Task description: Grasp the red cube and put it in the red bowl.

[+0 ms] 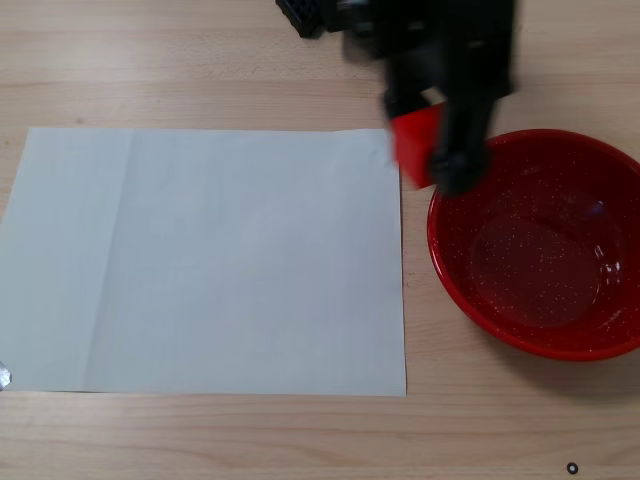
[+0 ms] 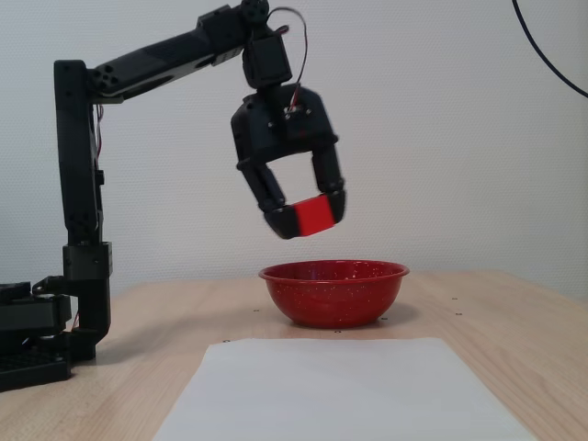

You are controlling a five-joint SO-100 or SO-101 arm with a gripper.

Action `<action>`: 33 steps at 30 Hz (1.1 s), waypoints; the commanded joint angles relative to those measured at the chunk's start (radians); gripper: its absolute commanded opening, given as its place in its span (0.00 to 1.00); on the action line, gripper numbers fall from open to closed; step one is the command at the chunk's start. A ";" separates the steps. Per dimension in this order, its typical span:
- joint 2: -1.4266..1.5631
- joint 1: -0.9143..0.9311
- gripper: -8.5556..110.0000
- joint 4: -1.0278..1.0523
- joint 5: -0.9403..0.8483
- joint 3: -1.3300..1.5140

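Red cube (image 2: 315, 216) is up in the air, pinched between the two fingertips of the gripper (image 2: 308, 218), jaws closed on its sides. In a fixed view from the side it hangs clear above the red bowl (image 2: 333, 292), over the bowl's left part, with a visible gap down to the rim. In a fixed view from above, the cube (image 1: 417, 146) sits right at the bowl's (image 1: 540, 245) far-left rim, overlapping the edge; the gripper (image 1: 432, 150) there is motion-blurred, so finger detail is lost.

No readable labels or writing anywhere.

Bowl is upright on the wooden table (image 1: 200, 60), speckled inside, nothing in it. White paper sheet (image 1: 205, 260) lies flat just left of the bowl in the top view, narrow strip of bare wood between them. Arm's base (image 2: 46, 340) stands at the far left in the side view, well apart from the bowl. Small black ring (image 1: 572, 467) on the table near the lower right edge.
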 commanded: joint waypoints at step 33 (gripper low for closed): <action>0.114 0.233 0.30 -0.695 -0.069 0.351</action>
